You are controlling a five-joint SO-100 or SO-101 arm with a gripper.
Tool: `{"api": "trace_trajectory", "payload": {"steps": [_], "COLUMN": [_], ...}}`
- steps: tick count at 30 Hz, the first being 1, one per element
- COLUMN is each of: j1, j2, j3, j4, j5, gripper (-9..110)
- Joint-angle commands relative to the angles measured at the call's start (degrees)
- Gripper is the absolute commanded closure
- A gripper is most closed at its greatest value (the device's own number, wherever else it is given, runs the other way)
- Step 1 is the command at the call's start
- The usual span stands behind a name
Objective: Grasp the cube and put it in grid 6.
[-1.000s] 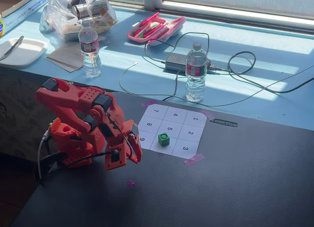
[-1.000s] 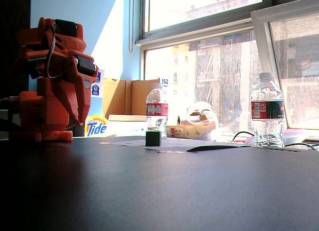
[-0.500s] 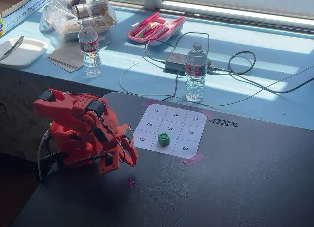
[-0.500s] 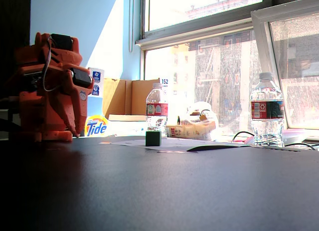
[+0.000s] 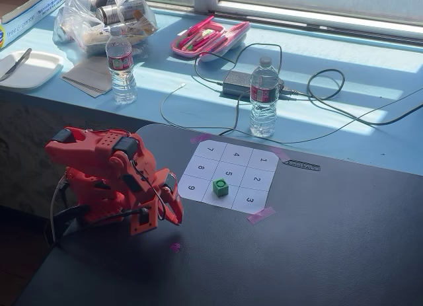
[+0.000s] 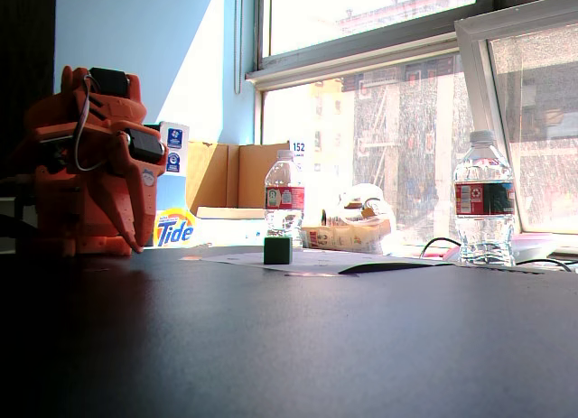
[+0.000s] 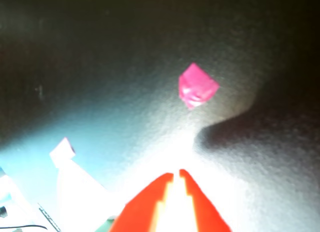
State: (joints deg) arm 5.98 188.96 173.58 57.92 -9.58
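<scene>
The orange plastic arm's fingers (image 5: 173, 212) are nearly closed and hold nothing, folded low over the dark matte desk (image 5: 317, 240), well apart from the small bright green cube (image 5: 220, 187). The cube sits on the white paper sheet, on cell 6 next to the square printed 5. I judge the smooth little cube may slip or slide the thin taped paper

The small green cube (image 5: 220, 187) is seen upright on grid 6 (image 5: 225, 194), the white bottom-middle cell
</scene>
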Motion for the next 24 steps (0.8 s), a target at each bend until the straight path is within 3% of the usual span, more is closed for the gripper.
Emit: {"api": "trace_trajectory", "payload": {"steps": [1, 24], "j1": [0.0, 0.0], "j2": [0.2, 0.2], "j3": [-0.2, 0.0], "j4": [0.2, 0.0], "j5": [0.1, -0.4], "gripper": [101, 101]}}
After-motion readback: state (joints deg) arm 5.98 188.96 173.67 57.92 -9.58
